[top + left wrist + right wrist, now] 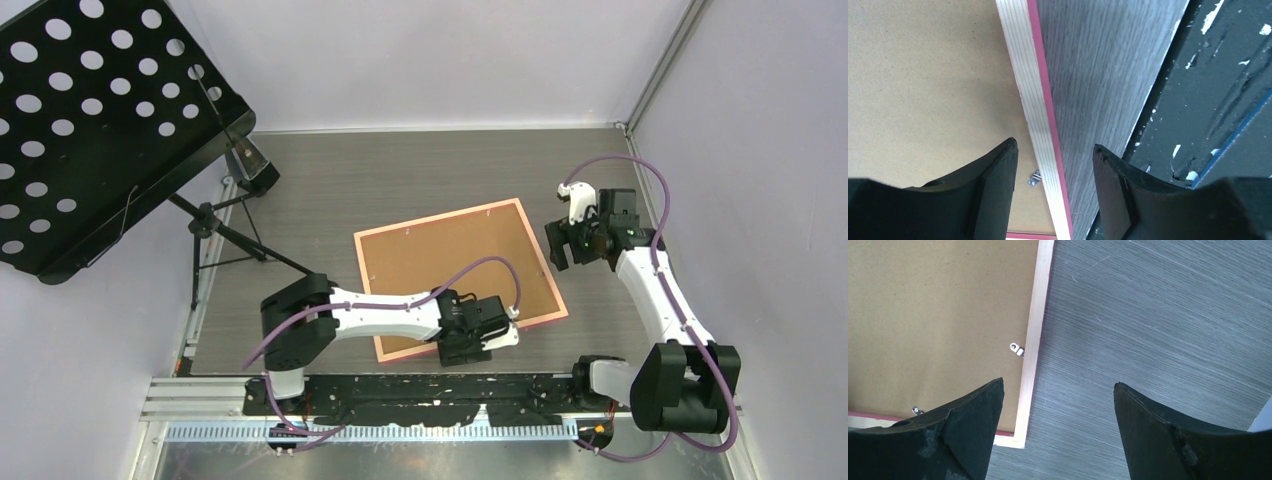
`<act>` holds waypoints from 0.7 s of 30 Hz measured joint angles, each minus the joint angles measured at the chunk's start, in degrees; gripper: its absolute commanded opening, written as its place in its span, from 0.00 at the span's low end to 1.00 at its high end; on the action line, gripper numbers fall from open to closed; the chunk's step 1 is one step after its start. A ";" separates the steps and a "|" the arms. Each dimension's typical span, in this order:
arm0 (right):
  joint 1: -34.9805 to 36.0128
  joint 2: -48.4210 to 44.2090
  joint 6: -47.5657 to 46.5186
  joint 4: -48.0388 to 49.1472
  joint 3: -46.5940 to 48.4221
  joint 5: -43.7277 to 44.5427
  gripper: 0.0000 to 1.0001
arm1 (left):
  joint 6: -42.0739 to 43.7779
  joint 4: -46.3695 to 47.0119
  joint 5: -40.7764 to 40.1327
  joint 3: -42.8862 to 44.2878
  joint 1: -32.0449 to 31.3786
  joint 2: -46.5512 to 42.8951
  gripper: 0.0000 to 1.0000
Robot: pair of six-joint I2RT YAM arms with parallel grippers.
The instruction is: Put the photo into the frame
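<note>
The frame [450, 260] lies face down in the middle of the table, its brown board back up inside a thin pink-orange rim. The photo is out of view. My left gripper [472, 350] sits low over the frame's near edge. In the left wrist view it [1054, 145] is open, the pale rim [1023, 75] runs between the jaws without touching them, and a small metal clip [1034, 178] lies by the left finger. My right gripper [572, 250] hangs open beside the frame's right edge. In its wrist view it [1058, 383] holds nothing, with the rim [1035, 330] and a clip [1017, 349] to its left.
A black perforated music stand [90, 120] on a tripod fills the back left. A black mounting rail [420, 390] runs along the table's near edge, close to the left gripper, seen as a chipped black strip [1208, 100]. Walls close the back and right.
</note>
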 measured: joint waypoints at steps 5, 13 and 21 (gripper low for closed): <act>-0.61 0.00 -0.02 -0.02 -0.37 0.00 0.86 | -0.61 0.42 -0.37 0.00 0.00 0.90 0.53; -0.72 0.00 -0.02 -0.02 -0.37 -0.07 0.86 | -0.81 1.22 -0.39 -0.02 0.00 1.60 0.46; -0.92 -0.02 -0.13 -0.20 -0.37 -0.39 0.86 | -0.76 1.46 -1.62 -0.02 0.02 1.75 0.26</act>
